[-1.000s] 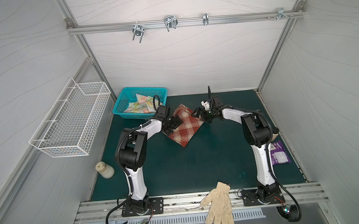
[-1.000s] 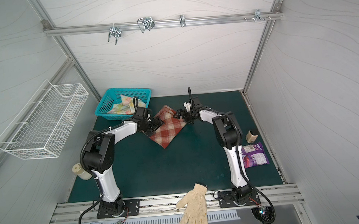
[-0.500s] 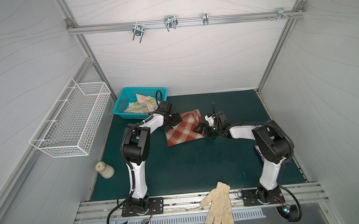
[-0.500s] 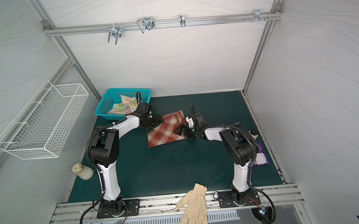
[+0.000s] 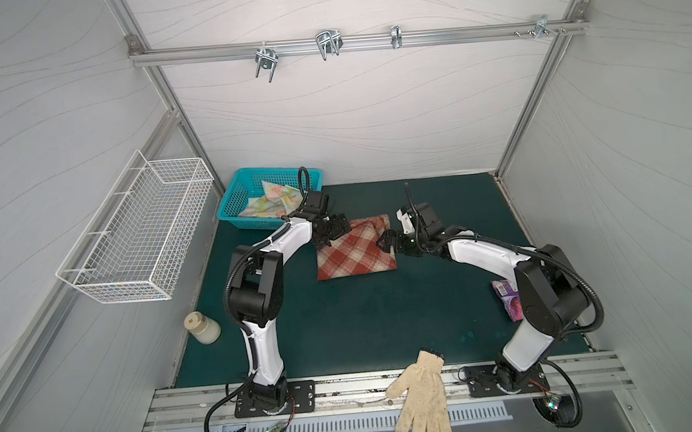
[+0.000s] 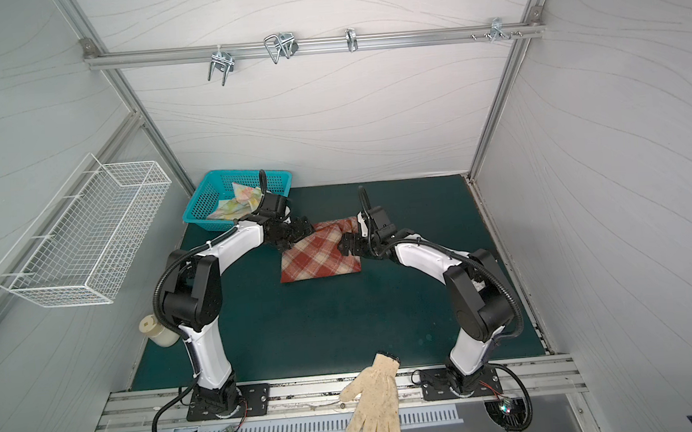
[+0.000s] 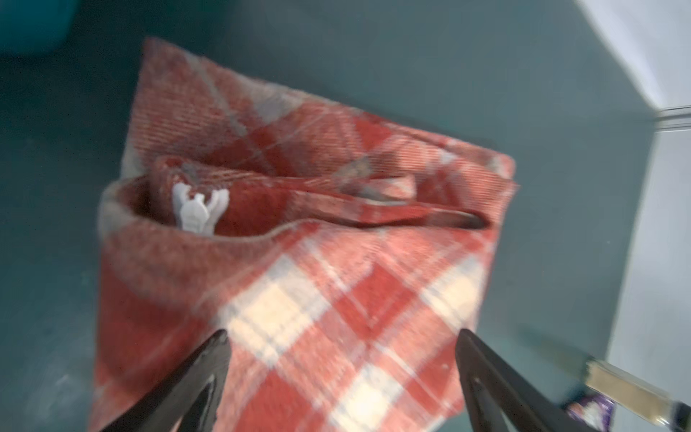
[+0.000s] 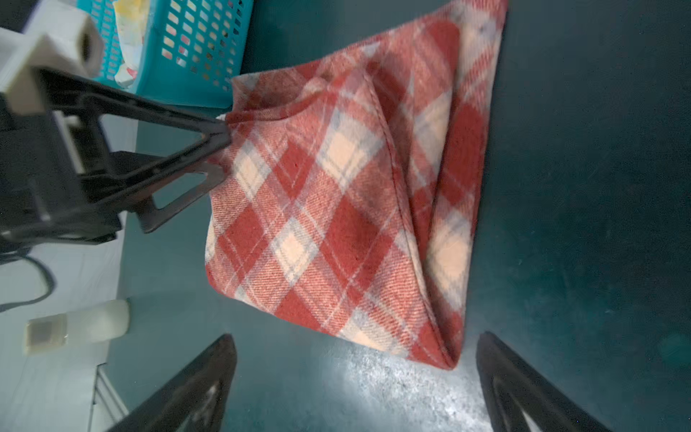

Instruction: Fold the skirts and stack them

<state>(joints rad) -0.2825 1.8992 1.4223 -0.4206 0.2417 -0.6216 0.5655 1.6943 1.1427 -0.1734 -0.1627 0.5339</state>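
Both released | flanking folded plaid skirt (image 5: 353, 258) mid-frame with left gripper (image 5: 339, 228) and right gripper (image 5: 384, 240), probably squaring fold | leaves floral skirt (image 5: 276, 197) in basket (image 5: 231, 198), upper left

The left arm (image 5: 262, 348) and the right arm (image 5: 480, 253) are built alike, with glossy white shells on the long links and bulky matte black joints (image 5: 254, 298). A ribbed black hose (image 5: 594, 299) runs along each arm. Each arm is bolted to a flat black base plate (image 5: 274, 401) with silver screws. The left tool (image 7: 342, 336) and the right tool (image 8: 357, 338) have slim black fingers (image 8: 160, 112), triangular and open-framed.
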